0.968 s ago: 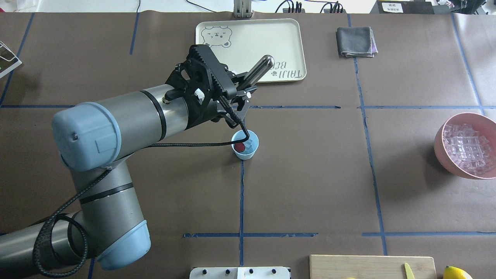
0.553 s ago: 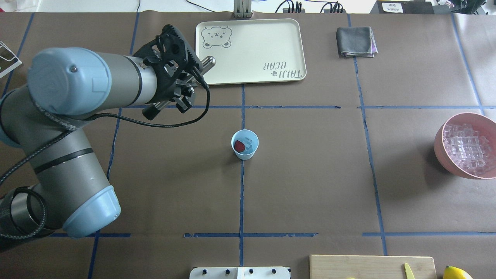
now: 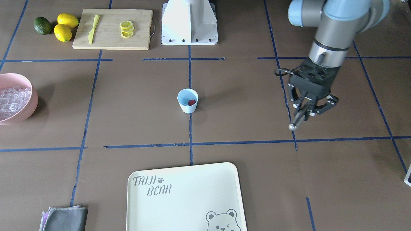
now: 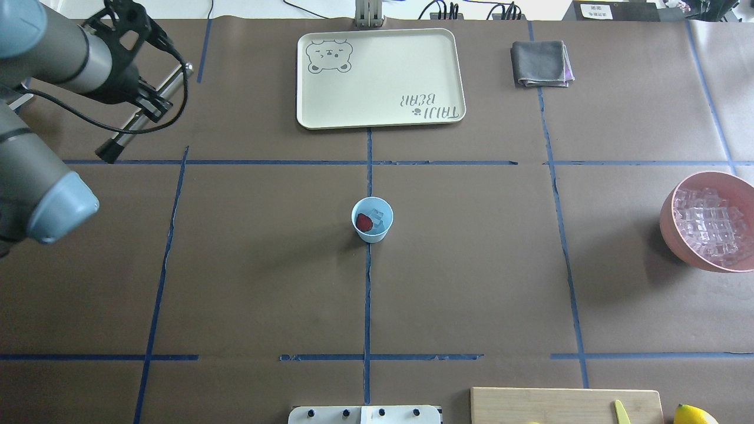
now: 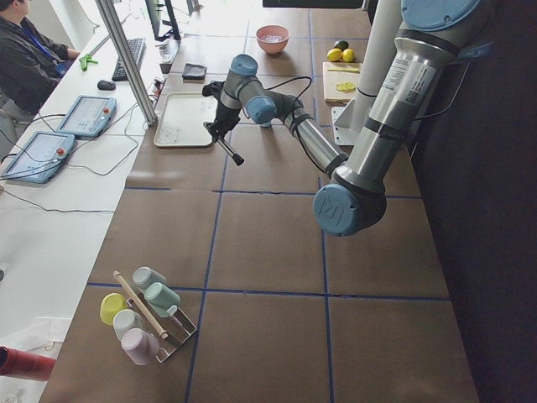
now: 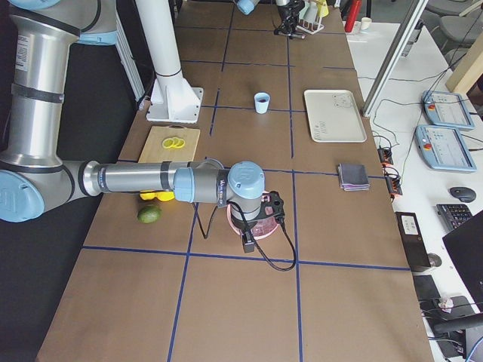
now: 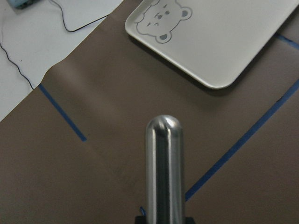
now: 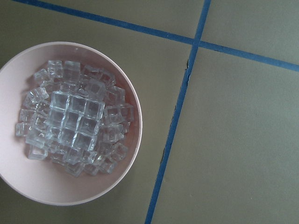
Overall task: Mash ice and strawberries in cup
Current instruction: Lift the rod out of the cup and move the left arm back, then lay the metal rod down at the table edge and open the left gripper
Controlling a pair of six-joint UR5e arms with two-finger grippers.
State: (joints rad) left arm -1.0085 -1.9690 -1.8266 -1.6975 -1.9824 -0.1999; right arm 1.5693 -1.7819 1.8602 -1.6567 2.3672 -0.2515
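The small light-blue cup (image 4: pixel 372 234) stands upright at the table's middle, on a blue tape line; it also shows in the front view (image 3: pixel 186 107). Inside it lie a red strawberry (image 4: pixel 364 222) and clear ice cubes (image 4: pixel 380 217). My left gripper (image 4: pixel 150 105) is far to the cup's left, near the table's far left corner, shut on a metal pestle rod (image 7: pixel 163 168), whose tip (image 3: pixel 292 126) hangs above the table. My right gripper (image 6: pixel 249 235) shows only in the exterior right view, over the pink bowl; it is open.
A pink bowl (image 4: pixel 668 221) full of ice cubes (image 8: pixel 74 121) sits at the right edge. A cream bear tray (image 4: pixel 383 76) and a grey cloth (image 4: pixel 541 63) lie at the far side. A cutting board (image 3: pixel 106 35) with lemon slices, lemons and an avocado lies near the robot base.
My left gripper has moved with the pestle from just above the cup far to the left and toward the table's far side. The cup and its contents have stayed in place.
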